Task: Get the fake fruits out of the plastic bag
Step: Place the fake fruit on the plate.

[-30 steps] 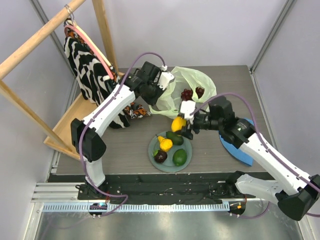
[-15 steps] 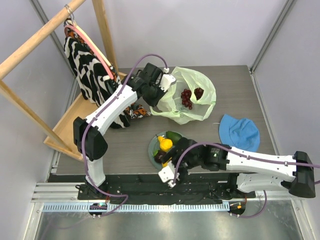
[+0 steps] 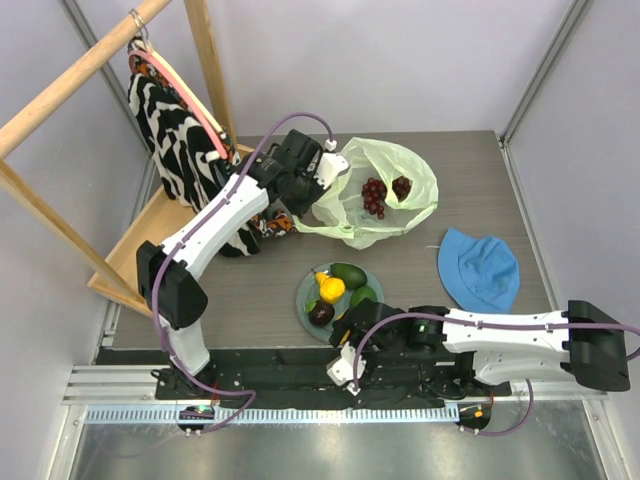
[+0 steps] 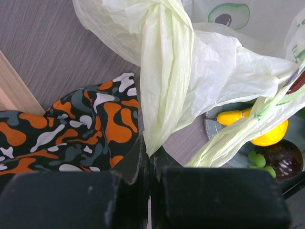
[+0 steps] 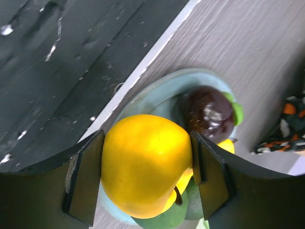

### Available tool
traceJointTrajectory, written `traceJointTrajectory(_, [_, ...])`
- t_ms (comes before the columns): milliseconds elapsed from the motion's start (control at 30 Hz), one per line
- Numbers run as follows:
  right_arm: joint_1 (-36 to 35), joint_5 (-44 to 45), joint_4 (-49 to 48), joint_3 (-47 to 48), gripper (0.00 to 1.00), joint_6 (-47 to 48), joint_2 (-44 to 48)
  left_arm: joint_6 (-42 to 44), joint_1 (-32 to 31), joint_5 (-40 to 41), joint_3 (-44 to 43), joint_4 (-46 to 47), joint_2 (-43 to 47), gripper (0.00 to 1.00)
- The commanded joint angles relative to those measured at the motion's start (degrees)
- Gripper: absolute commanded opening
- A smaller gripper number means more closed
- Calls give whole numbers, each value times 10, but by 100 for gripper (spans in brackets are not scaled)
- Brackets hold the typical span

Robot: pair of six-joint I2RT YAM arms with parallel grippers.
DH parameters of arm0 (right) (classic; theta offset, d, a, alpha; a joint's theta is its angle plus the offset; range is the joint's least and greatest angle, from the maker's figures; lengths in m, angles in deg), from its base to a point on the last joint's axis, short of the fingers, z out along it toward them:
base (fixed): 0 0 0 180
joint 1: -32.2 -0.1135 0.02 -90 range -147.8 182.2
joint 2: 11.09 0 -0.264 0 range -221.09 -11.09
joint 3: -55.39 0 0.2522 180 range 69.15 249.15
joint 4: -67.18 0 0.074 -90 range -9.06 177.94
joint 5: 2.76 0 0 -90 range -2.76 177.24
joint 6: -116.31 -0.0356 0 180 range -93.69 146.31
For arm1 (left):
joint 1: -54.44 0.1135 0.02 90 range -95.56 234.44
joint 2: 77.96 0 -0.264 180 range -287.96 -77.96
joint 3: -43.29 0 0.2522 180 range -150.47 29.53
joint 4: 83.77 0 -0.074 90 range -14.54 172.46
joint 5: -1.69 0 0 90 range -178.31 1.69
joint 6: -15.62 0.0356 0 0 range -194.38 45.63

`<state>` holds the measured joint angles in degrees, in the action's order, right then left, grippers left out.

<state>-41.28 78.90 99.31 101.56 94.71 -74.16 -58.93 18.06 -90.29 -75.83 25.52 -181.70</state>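
The pale yellow-green plastic bag lies at the back of the table. Two dark-red grape bunches show inside it. My left gripper is shut on a twisted handle of the bag, with the fingers pinching its end. My right gripper is shut on a yellow pear and holds it over the near rim of the plate. The plate holds a yellow fruit, two green fruits and a dark purple one, which also shows in the right wrist view.
A blue cloth hat lies at the right. A wooden rack with zebra-patterned cloth stands at the left. Orange-and-black cloth lies beside the bag. The table's black front edge is right beside the plate.
My right arm has swung from the bag's mouth down to the plate's near rim, carrying the yellow pear. My left gripper keeps hold of the bag handle; the bag has shifted a little.
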Motion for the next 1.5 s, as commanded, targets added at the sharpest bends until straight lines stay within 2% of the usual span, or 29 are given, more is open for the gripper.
traceJointTrajectory(0, [-8,13,-80,1,45,15,-4,10,-3,6,12,-5,34,0])
traceJointTrajectory(333, [-9,27,-105,-18,50,31,-26,7,-3,-6,17,-7,36,0])
traceJointTrajectory(433, [-8,39,-123,-34,61,28,-23,7,-3,-8,17,-9,37,0])
traceJointTrajectory(467, [-9,43,-125,-35,69,26,-21,6,-3,-10,17,-8,38,0])
traceJointTrajectory(633, [-8,56,-117,-37,81,24,-7,5,-4,-16,16,-9,34,0])
traceJointTrajectory(700, [-9,53,-108,-37,99,28,3,6,-4,-19,14,-9,31,0])
traceJointTrajectory(933, [-10,36,-49,-24,100,27,55,6,-7,-28,8,-11,30,0])
traceJointTrajectory(1100, [-9,40,29,49,100,-11,102,5,-7,-38,9,-10,30,0])
traceJointTrajectory(1200, [-10,67,89,92,100,-33,146,3,-7,-44,4,-9,25,0])
traceJointTrajectory(1300, [-7,128,87,136,100,-67,176,-1,-7,-50,0,-8,21,0])
traceJointTrajectory(1400, [45,162,73,195,98,-141,157,-12,-7,-51,-6,-4,23,0])
traceJointTrajectory(1433, [73,160,66,208,95,-163,147,-18,-7,-51,-10,-4,27,0])
traceJointTrajectory(1467, [129,142,58,225,91,-198,138,-22,-7,-57,-12,-4,28,0])
